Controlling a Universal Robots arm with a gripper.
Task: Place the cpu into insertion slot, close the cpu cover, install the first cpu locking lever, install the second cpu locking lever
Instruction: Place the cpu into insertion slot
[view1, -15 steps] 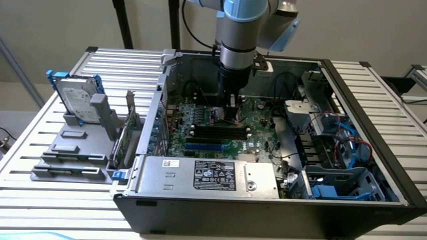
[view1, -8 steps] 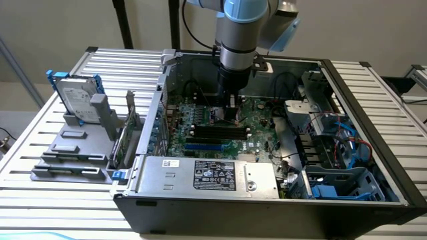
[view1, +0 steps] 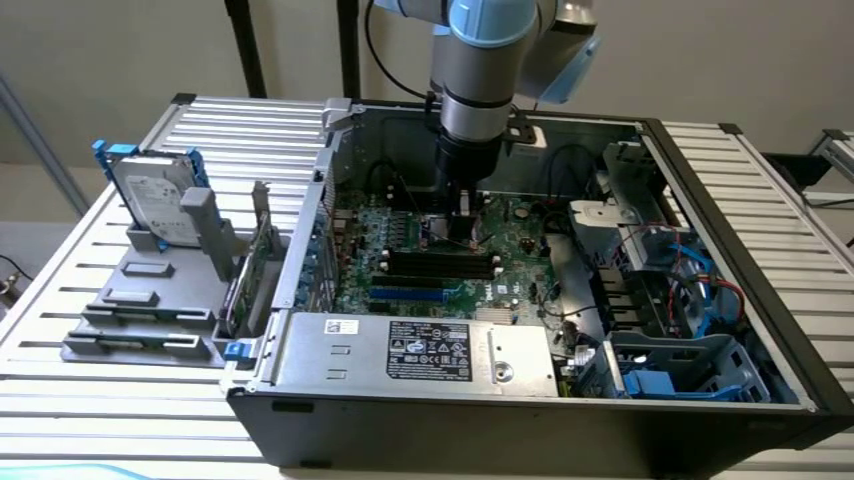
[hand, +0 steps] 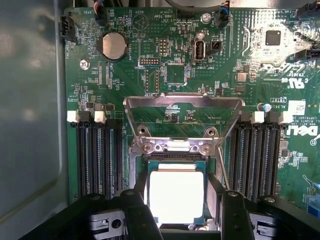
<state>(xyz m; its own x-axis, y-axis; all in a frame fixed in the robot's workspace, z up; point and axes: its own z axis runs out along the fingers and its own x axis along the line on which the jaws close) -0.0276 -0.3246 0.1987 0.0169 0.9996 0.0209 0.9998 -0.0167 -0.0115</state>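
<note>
Now, in the middle of the exterior view, your claw (view1: 461, 232) is down inside the open computer case (view1: 747, 330) that lies on the slatted desk (view1: 120, 410), right over the motherboard (view1: 514, 265). In the wrist view the claw is pinching the cpu (hand: 176, 197). One of its dark fingers (hand: 136, 210) is pressed to each side edge of the chip, and the pale metal top shows between them. The cpu sits squarely over the insertion slot (hand: 176, 159), between the two banks of black memory slots (hand: 97, 160). You cannot tell from these pictures whether it is fully seated or just above the contacts. The cpu cover (hand: 165, 100) is swung open and lies back over the board beyond the slot, so nothing blocks the way down. By my reading you are in the placing step, close to its end. To do it well, hold the chip level and line its edges up with the slot's border on all four sides. Lower it straight, with no sideways slide and no pressing, since the contacts underneath probably bend easily. Let the chip drop in under its own weight. Check that no corner rides high, and only then spread the claw enough to clear the edges.
</note>
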